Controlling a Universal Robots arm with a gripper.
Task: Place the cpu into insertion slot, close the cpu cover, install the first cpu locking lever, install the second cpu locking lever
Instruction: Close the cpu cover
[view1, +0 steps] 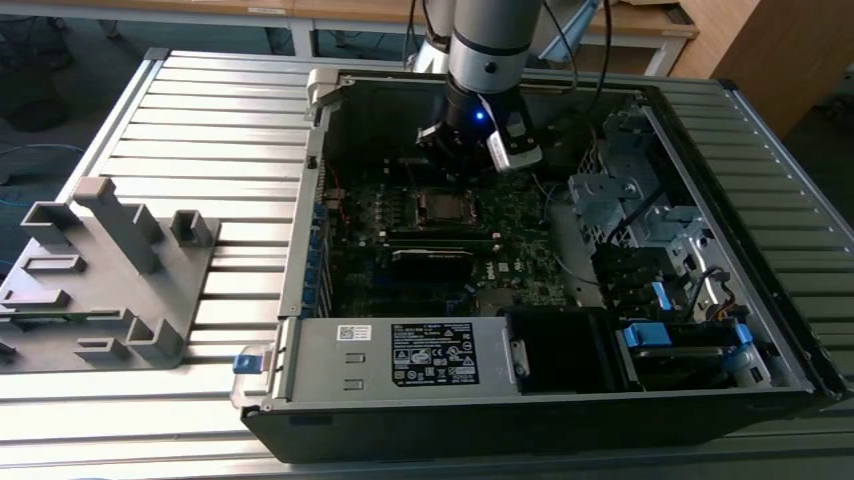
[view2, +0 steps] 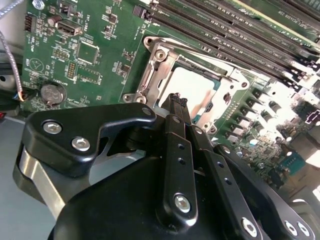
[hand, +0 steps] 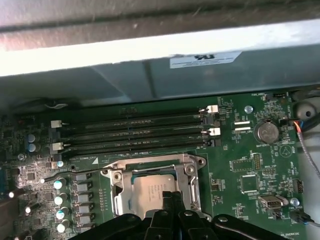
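With a clock face laid over the exterior view, a grey power-supply box (view1: 400, 350) is seen nearest, at 6 o'clock inside the open computer case (view1: 296, 250). The case is laid on its side on a slatted metal table (view1: 200, 120). A grey moulded fixture (view1: 107, 270) is stood on the table at 9 o'clock, well apart from the case.

Further in, a long black card (view1: 434, 262) is seated across the green motherboard (view1: 527, 235). Just beyond it, toward 12 o'clock, the insertion slot (view1: 424, 208) is found near the board's middle. The cpu (hand: 150, 192) is seated in that slot. Its dull silver face is shown through the window of the cpu cover (hand: 119, 194), which is laid flat around it.

The gripper (view1: 450, 172) is held just above the slot, at its 12 o'clock edge. In the second wrist view its black fingers (view2: 175, 150) are pressed together with nothing seen between them, and the tips are hung over the chip's face. Whether the chip is touched cannot be told.

In the first wrist view, four long memory slots (hand: 135, 132) are lined up side by side beyond the slot, and a coin battery (hand: 266, 132) is set near them. The arm (view1: 494, 30) is carried up toward 12 o'clock.
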